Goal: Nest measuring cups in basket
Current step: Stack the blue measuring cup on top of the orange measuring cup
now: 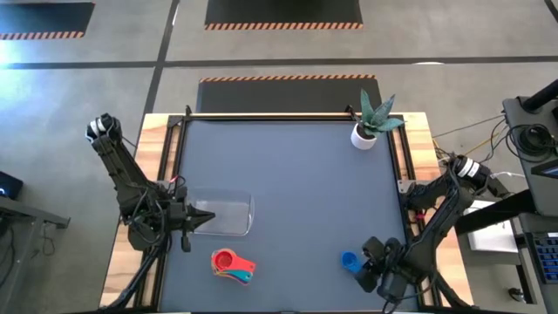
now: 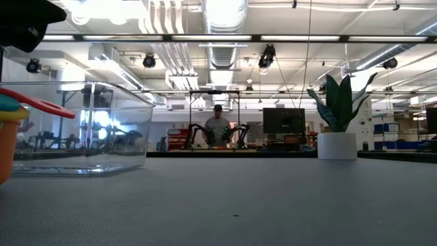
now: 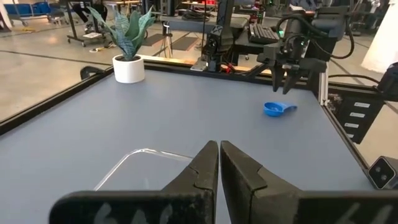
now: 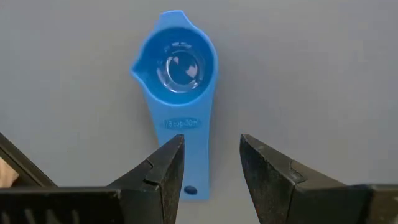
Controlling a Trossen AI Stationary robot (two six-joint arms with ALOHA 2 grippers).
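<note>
The blue measuring cup (image 4: 178, 67) lies on its base on the grey table, handle toward my right gripper (image 4: 211, 148). That gripper hangs above it, open, pointing down, with a finger on either side of the handle's free end and clear of it; the high view shows it (image 1: 366, 265) next to the cup (image 1: 350, 260). The other cups sit stacked, red on top (image 1: 232, 263), near the table's near edge. The clear basket (image 1: 228, 215) rests just beyond the stack. My left gripper (image 3: 219, 145) is shut and hovers over the basket's left end (image 1: 204, 218).
A white pot with a spiky green plant (image 1: 370, 129) stands at the far right corner. Raised dark rails (image 1: 288, 116) border the table. Bare grey surface lies between the basket and the blue cup. A person (image 2: 218, 125) stands far off in the room behind.
</note>
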